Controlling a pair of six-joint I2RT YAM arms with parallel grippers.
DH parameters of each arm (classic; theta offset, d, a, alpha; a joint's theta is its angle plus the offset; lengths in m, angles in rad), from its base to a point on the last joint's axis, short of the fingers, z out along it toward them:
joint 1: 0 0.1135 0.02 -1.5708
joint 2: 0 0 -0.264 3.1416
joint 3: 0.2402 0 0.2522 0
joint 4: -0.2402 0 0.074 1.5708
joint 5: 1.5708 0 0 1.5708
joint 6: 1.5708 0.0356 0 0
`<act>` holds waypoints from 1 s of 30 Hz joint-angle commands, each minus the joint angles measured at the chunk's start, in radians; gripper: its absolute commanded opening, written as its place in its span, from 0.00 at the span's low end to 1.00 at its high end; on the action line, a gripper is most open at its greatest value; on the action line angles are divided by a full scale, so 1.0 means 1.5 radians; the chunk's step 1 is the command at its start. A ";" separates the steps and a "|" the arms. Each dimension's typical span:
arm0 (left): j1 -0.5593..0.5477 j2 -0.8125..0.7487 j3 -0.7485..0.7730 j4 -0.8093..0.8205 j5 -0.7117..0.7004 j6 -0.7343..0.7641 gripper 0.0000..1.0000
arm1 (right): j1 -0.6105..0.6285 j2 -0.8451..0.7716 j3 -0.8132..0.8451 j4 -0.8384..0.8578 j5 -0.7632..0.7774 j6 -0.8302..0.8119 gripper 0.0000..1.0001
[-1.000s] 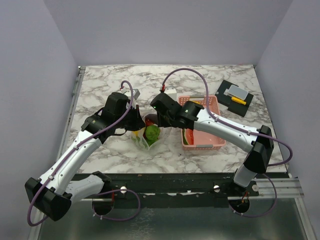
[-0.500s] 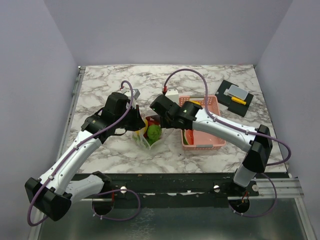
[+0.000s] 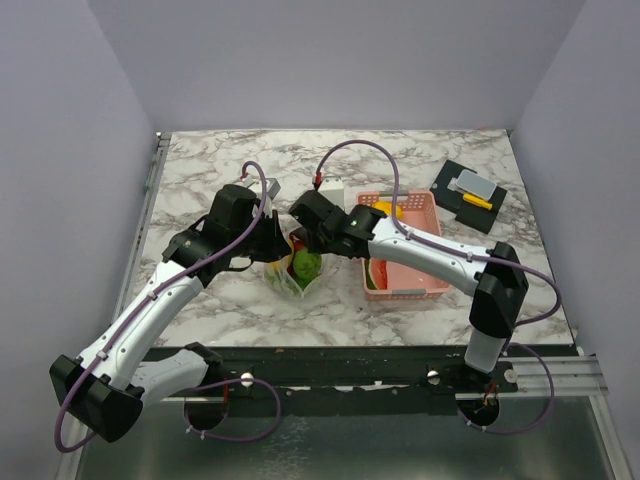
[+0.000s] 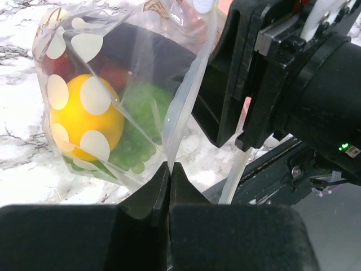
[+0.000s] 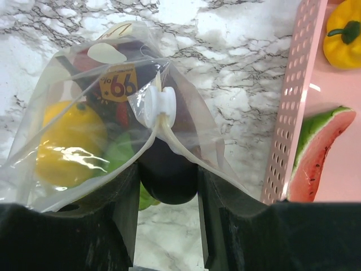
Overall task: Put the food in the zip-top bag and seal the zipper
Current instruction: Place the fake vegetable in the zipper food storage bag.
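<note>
The clear zip-top bag (image 3: 296,268) stands on the marble between both arms. It holds a yellow fruit (image 4: 84,121), green grapes (image 4: 141,124) and red pieces. My left gripper (image 4: 169,169) is shut on the bag's mouth edge, also seen from above (image 3: 274,245). My right gripper (image 5: 168,169) is shut on a dark purple food piece (image 5: 168,178) and holds it inside the bag's mouth, just below the white zipper slider (image 5: 158,107). The mouth stands open around that piece. A watermelon slice (image 5: 321,152) and a yellow pepper (image 5: 342,34) lie in the pink basket.
The pink perforated basket (image 3: 405,292) sits just right of the bag, close to my right arm. A black mat (image 3: 470,195) with small grey and yellow items lies at the back right. A small white box (image 3: 332,187) stands behind the right gripper.
My right gripper has moved left and down from the basket side, bringing the purple piece into the bag's mouth. The left gripper has kept its hold on the bag.
</note>
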State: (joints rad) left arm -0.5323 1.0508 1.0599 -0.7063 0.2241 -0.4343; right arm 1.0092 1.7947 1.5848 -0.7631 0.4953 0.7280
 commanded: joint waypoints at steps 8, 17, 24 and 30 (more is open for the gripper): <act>-0.004 -0.013 0.009 -0.013 0.006 -0.012 0.00 | -0.015 -0.017 -0.012 0.061 -0.008 -0.020 0.46; -0.004 -0.001 0.014 -0.006 -0.021 -0.022 0.00 | -0.015 -0.108 -0.009 0.028 -0.030 -0.043 0.65; -0.004 0.004 0.008 -0.002 -0.030 -0.022 0.00 | -0.017 -0.184 -0.008 -0.039 -0.014 -0.041 0.69; -0.004 0.006 0.006 -0.002 -0.035 -0.021 0.00 | -0.040 -0.243 -0.056 -0.089 -0.003 -0.041 0.68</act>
State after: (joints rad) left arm -0.5323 1.0550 1.0599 -0.7059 0.1974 -0.4603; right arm 0.9768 1.4769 1.5501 -0.7994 0.4564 0.6701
